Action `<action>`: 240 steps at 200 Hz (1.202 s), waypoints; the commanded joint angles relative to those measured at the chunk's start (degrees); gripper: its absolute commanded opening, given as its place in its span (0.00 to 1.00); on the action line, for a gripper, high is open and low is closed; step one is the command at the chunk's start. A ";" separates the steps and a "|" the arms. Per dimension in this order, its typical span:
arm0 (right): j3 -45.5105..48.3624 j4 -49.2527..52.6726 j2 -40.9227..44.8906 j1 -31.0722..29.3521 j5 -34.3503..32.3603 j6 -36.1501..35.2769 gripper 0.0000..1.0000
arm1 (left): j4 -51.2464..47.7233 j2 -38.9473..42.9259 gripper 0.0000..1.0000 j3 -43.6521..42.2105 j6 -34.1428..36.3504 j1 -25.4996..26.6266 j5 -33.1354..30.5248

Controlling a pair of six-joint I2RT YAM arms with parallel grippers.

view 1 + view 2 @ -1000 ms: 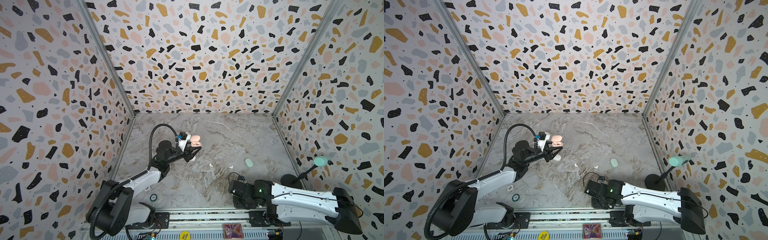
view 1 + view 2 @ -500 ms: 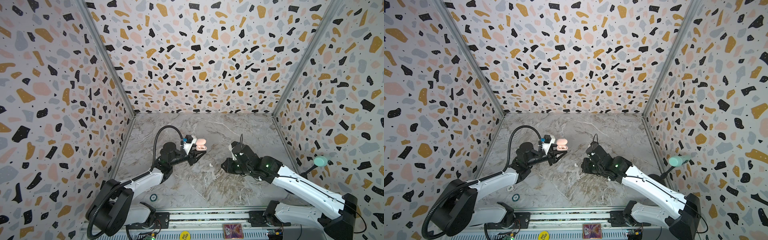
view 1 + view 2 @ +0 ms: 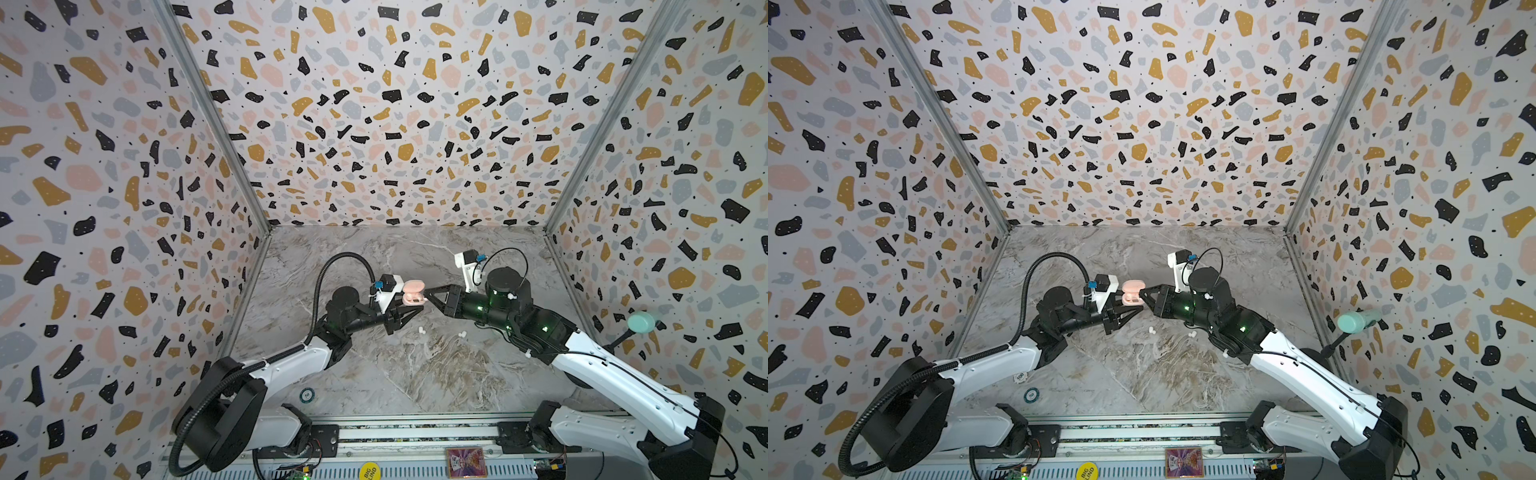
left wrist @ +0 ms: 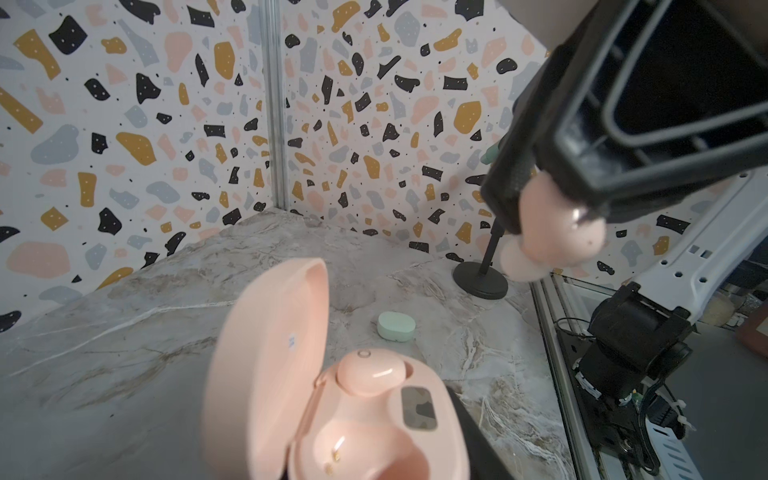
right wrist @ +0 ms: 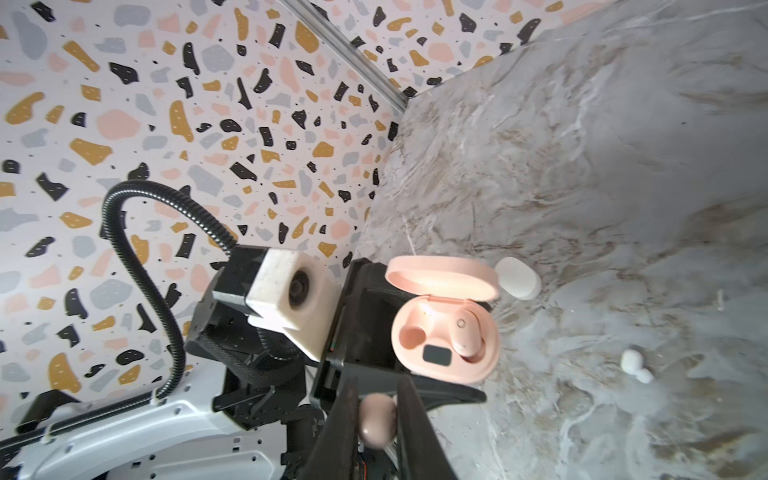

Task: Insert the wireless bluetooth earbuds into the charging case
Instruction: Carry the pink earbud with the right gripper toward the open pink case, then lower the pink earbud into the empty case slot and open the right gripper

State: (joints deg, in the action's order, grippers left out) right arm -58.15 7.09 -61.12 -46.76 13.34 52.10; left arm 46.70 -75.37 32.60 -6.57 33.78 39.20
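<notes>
Left gripper (image 3: 405,311): jaws clamped on pink case (image 5: 415,316), lid open, case held above marble floor (image 3: 415,374). Pink earbud (image 5: 467,334) seated in case; adjacent socket empty. Right gripper (image 3: 430,293): jaws pinching second pink earbud (image 5: 376,419), tip just beside case. White earbuds (image 3: 421,331) lie on floor, apart.

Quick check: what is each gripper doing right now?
Left gripper: shut on the open pink case.
Right gripper: shut on a pink earbud.
</notes>
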 commanded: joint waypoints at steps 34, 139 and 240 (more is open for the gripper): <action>1.80 -9.21 -0.59 0.18 5.07 2.86 0.19 | 8.15 0.47 0.44 1.33 0.38 1.11 1.14; 3.10 -12.29 -4.12 0.18 6.44 3.35 0.19 | 6.93 2.17 0.44 1.46 1.35 1.20 1.47; 3.67 -10.59 -5.58 0.36 6.42 4.85 0.19 | 6.76 2.95 0.44 1.25 1.79 1.20 1.14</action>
State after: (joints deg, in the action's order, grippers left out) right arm -54.81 -4.64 -67.11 -46.57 19.88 56.34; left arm 50.13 -73.82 32.62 -5.56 34.70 39.97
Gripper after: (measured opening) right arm 0.190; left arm 0.446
